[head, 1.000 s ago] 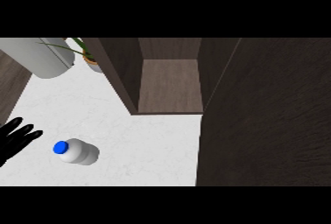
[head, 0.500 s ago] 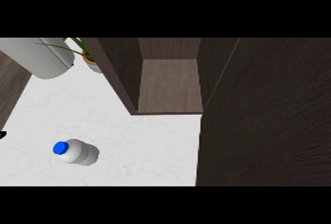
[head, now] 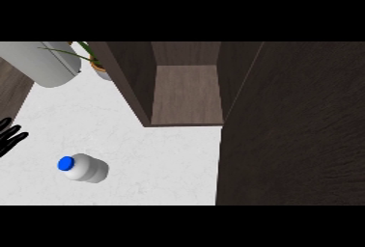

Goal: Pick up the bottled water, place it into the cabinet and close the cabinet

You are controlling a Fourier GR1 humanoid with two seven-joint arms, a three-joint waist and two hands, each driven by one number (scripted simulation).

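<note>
Back in view at the left edge after slipping out of sight, the left hand [head: 10, 135] shows straight, spread fingers holding nothing, near but apart from the bottled water [head: 84, 168] with blue cap standing on the white surface [head: 164, 159], left of the open cabinet [head: 187, 91].

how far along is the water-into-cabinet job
Nothing looks done yet. The bottled water stands on the white counter, untouched, and the cabinet is open with a bare shelf. In hand: only the left hand shows, open at the left edge, apart from the bottle. Left: grasp it, place it inside, close the cabinet.
</note>
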